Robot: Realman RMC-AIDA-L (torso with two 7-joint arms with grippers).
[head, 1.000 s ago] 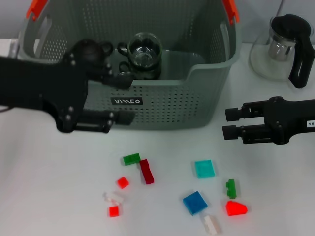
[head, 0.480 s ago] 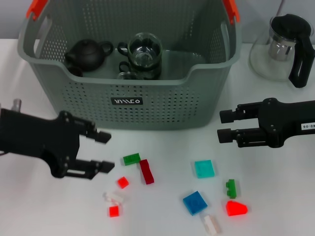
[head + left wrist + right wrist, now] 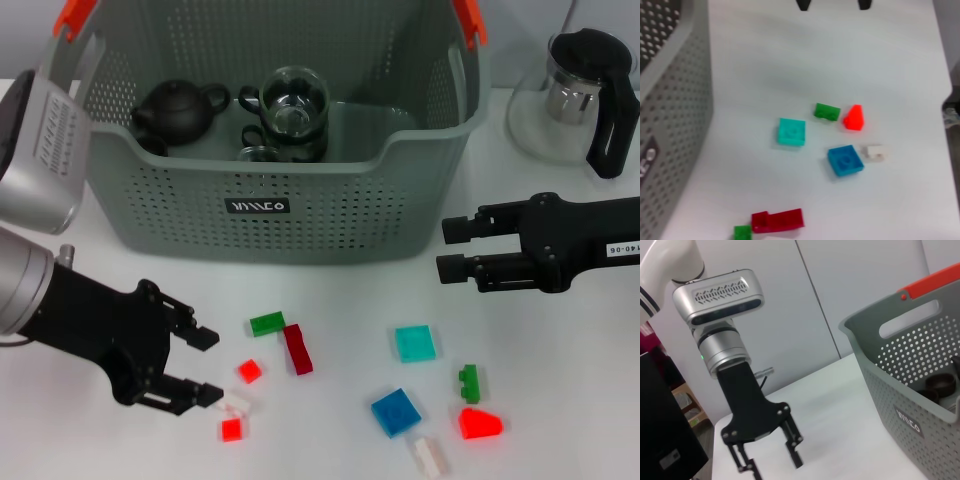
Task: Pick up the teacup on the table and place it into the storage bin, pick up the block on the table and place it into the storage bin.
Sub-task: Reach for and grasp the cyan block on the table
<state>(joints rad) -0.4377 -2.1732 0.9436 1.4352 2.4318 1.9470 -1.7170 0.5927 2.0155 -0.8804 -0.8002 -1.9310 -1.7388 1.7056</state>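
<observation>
The storage bin point(image 3: 330, 215) stands at the back of the table; a glass teacup point(image 3: 294, 100) and a dark teapot point(image 3: 180, 105) lie inside it. Several small blocks are scattered on the table in front: a green one point(image 3: 267, 323), a dark red one point(image 3: 297, 349), a small red one point(image 3: 249, 371) and a teal one point(image 3: 415, 343). My left gripper point(image 3: 208, 366) is open and low over the table, just left of the small red block. My right gripper point(image 3: 447, 249) hovers open to the right of the bin, holding nothing. The right wrist view shows the left gripper point(image 3: 769, 464) open.
A glass kettle with a black handle point(image 3: 585, 95) stands at the back right. More blocks lie near the front: blue point(image 3: 396, 412), red-orange point(image 3: 480, 424), small green point(image 3: 468, 379), two whitish ones point(image 3: 430, 455) point(image 3: 235, 403) and a bright red one point(image 3: 231, 429).
My left gripper has come down and forward from the bin's front wall to the blocks near the table's front left. The right gripper has edged slightly left.
</observation>
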